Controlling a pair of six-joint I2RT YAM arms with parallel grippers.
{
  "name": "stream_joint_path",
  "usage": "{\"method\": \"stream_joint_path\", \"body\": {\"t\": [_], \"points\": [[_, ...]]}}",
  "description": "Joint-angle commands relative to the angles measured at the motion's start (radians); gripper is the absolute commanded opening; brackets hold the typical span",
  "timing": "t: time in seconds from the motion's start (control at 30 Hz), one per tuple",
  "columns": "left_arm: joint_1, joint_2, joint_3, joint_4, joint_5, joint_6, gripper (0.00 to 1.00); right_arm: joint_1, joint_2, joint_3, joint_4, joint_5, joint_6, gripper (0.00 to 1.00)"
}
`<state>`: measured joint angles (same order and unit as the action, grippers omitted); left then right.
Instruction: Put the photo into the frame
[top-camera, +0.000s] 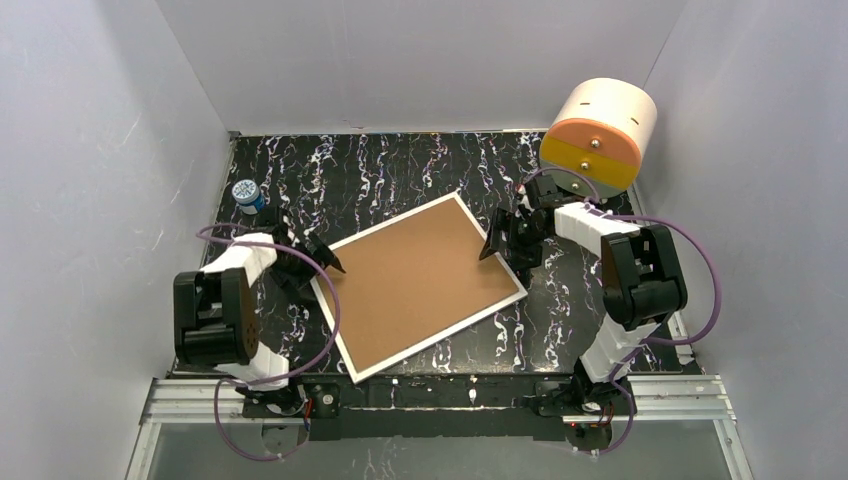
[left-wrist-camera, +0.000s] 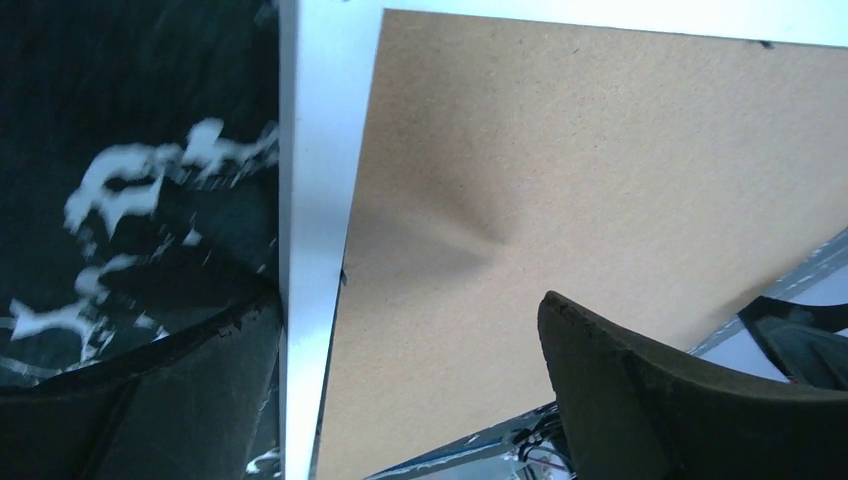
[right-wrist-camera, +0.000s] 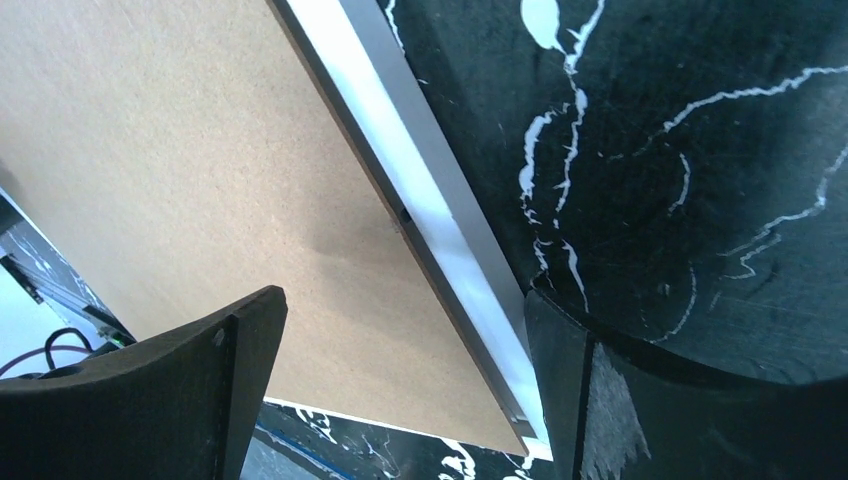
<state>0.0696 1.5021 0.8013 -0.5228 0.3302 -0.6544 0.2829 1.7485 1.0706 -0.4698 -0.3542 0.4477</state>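
Frame (top-camera: 420, 285): lies back-up and askew on the table (top-camera: 400, 170), between both grippers.
Photo: we cannot see it.
Handling: we judge the frame stiff and light, its pane fragile; grip the white rim at opposite edges.
Left gripper (top-camera: 325, 258): fingers spread wide astride the left rim, holding nothing.
Right gripper (top-camera: 497, 240): likewise, at the right rim.
Writing: bottle (top-camera: 245, 192) print too small to read.

frame (top-camera: 420, 283) back-up — pane hidden; small blue object (top-camera: 246, 194) unidentifiable

White-rimmed brown frame (top-camera: 420, 275) (black marbled table (top-camera: 400, 165))
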Motion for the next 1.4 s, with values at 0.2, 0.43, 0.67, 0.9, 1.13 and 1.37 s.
{"method": "stream_joint_path", "body": {"t": [0.2, 0.43, 0.67, 0.9, 1.13, 1.37], "points": [[-0.032, 0.281, 0.281, 0.169, 0.205, 0.029, 0.94, 0.013, -0.096, -0.081, -0.009, -0.057, 0.150, 0.94], [-0.031, 0.314, 0.418, -0.029, -0.090, 0.123, 0.96, 0.007, -0.202, -0.062, -0.121, 0.238, 0.205, 0.94], [-0.031, 0.263, 0.425, -0.084, -0.085, 0.187, 0.97, 0.008, -0.279, -0.128, -0.087, 0.068, 0.136, 0.87], [-0.030, 0.235, 0.362, -0.090, 0.008, 0.179, 0.90, -0.003, -0.262, -0.187, -0.065, 0.026, 0.113, 0.84], [-0.031, 0.251, 0.330, -0.100, 0.050, 0.174, 0.87, -0.005, -0.225, -0.215, -0.056, -0.061, 0.067, 0.81], [-0.031, 0.277, 0.309, -0.112, 0.101, 0.174, 0.87, -0.005, -0.211, -0.224, -0.054, -0.132, 0.022, 0.82]]}}
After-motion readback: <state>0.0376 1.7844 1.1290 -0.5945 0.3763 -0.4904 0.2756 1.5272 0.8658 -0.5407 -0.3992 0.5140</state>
